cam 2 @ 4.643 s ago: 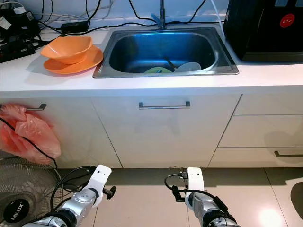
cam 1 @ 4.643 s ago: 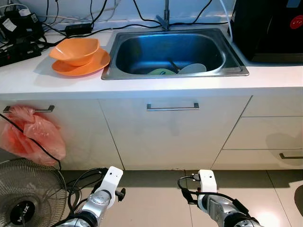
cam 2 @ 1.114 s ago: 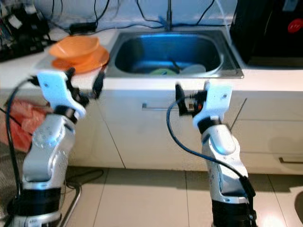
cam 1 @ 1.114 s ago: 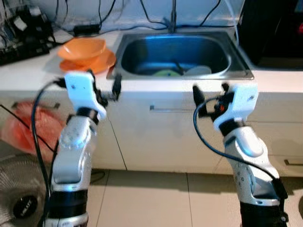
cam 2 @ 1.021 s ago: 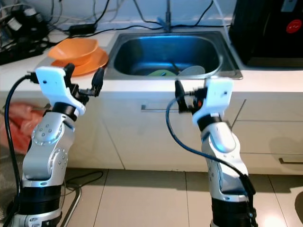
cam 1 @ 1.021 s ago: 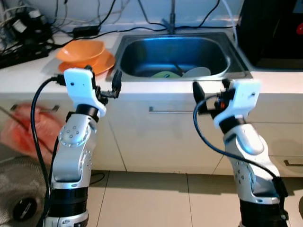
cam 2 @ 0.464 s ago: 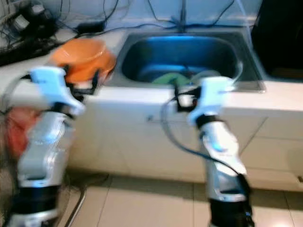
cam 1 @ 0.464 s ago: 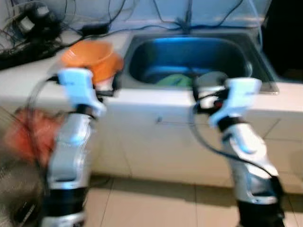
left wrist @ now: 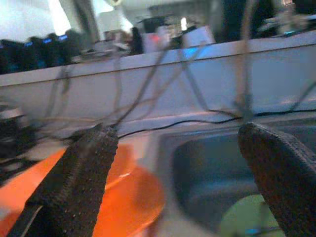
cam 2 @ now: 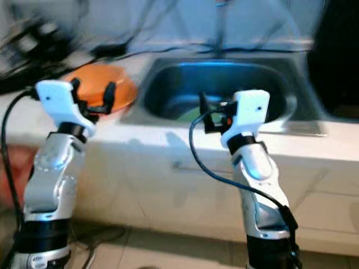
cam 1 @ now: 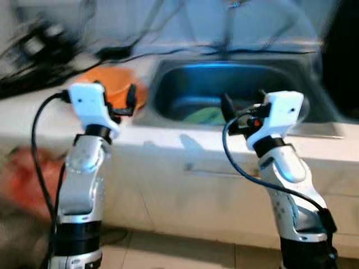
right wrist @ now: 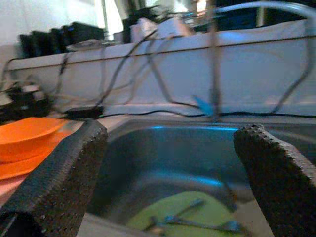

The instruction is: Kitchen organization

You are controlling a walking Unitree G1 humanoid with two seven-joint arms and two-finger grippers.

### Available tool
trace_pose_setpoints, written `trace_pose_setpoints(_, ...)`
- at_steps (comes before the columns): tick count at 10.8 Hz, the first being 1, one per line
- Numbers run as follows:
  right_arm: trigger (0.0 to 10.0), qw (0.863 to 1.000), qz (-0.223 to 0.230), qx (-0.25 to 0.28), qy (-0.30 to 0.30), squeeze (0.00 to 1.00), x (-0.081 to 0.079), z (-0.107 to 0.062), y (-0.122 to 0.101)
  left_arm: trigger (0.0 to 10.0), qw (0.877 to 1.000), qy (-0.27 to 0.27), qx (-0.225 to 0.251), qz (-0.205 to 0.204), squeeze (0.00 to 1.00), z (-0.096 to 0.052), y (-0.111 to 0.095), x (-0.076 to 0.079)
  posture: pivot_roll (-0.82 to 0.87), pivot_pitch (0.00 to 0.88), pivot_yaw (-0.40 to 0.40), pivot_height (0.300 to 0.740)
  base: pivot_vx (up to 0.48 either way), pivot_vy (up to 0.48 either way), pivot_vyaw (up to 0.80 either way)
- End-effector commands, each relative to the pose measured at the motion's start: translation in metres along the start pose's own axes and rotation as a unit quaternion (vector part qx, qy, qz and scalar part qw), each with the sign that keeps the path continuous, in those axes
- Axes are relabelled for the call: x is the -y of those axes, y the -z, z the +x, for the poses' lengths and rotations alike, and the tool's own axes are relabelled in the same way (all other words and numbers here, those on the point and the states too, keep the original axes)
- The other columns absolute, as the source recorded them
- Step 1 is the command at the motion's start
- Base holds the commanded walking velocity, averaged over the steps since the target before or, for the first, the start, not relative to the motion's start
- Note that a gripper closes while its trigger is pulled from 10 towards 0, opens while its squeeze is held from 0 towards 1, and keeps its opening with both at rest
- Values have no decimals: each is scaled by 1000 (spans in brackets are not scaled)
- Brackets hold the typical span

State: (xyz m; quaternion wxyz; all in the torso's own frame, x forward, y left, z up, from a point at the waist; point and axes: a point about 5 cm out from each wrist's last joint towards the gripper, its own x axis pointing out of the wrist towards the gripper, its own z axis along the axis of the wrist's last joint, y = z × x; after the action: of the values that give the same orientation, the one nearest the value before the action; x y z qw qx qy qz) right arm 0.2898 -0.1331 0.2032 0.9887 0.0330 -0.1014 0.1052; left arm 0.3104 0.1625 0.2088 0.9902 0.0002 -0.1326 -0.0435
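Both my arms are raised in front of the white worktop [cam 1: 33,115], and the head views are blurred. My left end effector [cam 1: 124,101] sits in the left half of the frame at the worktop's front edge, its two black fingers spread wide with nothing between them, just in front of the orange plastic bowl [cam 1: 115,89], which rests on an orange plate [left wrist: 133,197] left of the basin. My right end effector [cam 1: 241,109] is held up at the centre of the frame, at the near rim of the stainless steel sink [cam 1: 168,95]; its fingers are also wide apart and empty, pointing toward the basin. Inside the sink, in the lower part of the basin, lies a pale green plate [right wrist: 197,207] with what looks like metal cutlery [right wrist: 192,222] across it; I cannot tell the pieces apart. A tap [right wrist: 213,74] rises behind the sink at the top centre, and several dark cables [cam 2: 112,53] run along the back of the worktop toward the upper left. Below the worktop, white cabinet fronts [cam 1: 168,190] fill the middle of the frame, and a blurred red-orange bag [cam 1: 22,174] hangs at the lower left.
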Motion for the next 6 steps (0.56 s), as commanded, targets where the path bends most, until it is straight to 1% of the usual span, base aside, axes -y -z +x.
trace_pose_setpoints(1,10000,1000,1,-1,5,0,3,-1,-1,10000,1000,4,2,-1,0,1,-2,3,143,16,94,740,379,0,0)
trace_pose_setpoints(3,10000,1000,1,-2,5,0,2,-1,-1,10000,1000,4,1,-1,0,1,-1,3,141,17,94,740,375,0,0)
trace_pose_setpoints(4,10000,1000,1,-1,5,0,2,-1,-1,10000,1000,3,1,-1,0,1,-1,3,141,16,95,740,368,259,0)
trace_pose_setpoints(6,10000,1000,0,-3,5,0,2,-1,-1,10000,1000,1,0,-4,0,1,-1,3,142,17,93,740,0,384,0)
